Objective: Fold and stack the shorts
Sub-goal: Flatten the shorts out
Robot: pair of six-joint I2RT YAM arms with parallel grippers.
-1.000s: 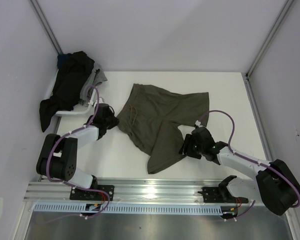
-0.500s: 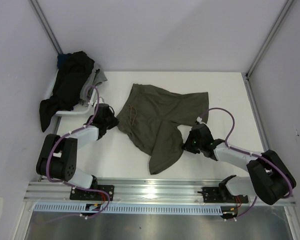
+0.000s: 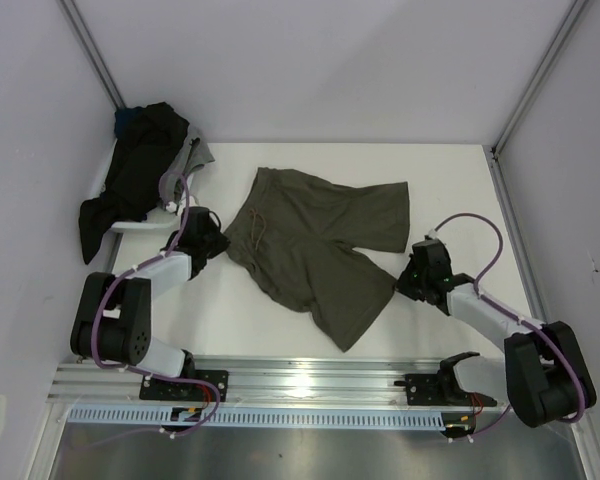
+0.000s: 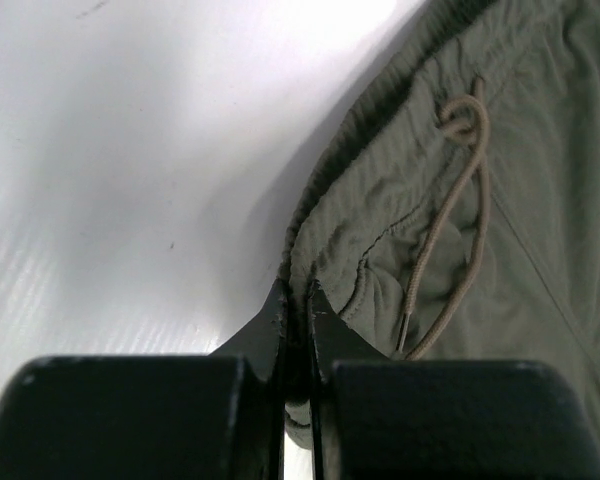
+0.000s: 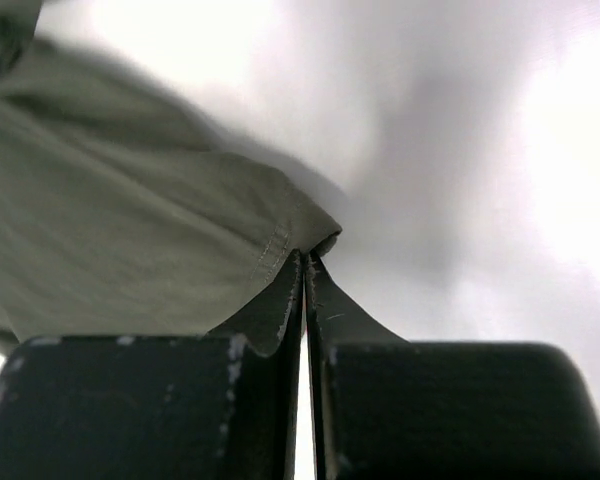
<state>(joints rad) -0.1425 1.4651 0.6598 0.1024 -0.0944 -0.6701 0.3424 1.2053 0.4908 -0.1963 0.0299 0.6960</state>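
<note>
1. The olive-green shorts (image 3: pixel 315 240) lie spread on the middle of the table (image 3: pixel 450 190). The waistband (image 3: pixel 242 232) is toward the left arm and the two legs fan out toward the right arm.
2. The left fingers (image 4: pixel 280 320) are pinched almost shut on the waistband edge, just beside the drawstring (image 4: pixel 460 210). From that pinch the cloth runs ahead and off to the right.
3. The right fingers (image 5: pixel 290 300) are closed tight on the corner of the near leg hem (image 5: pixel 280 240). All the cloth lies to their left, with bare table on the other side.
4. So the shorts sit between the two pinches, long axis running across the table from waistband to hem and slanting a little toward the near edge on the right. Each arm holds the end nearer to it.
5. To my eye the next move depends on that line. The far leg (image 3: pixel 380 210) is held by neither arm and, I'd guess, may trail or bunch.
6. The black shorts (image 3: pixel 135 185) hang over the white basket (image 3: pixel 130 226) in the far left corner, well apart. The left arm is the nearer one.
</note>
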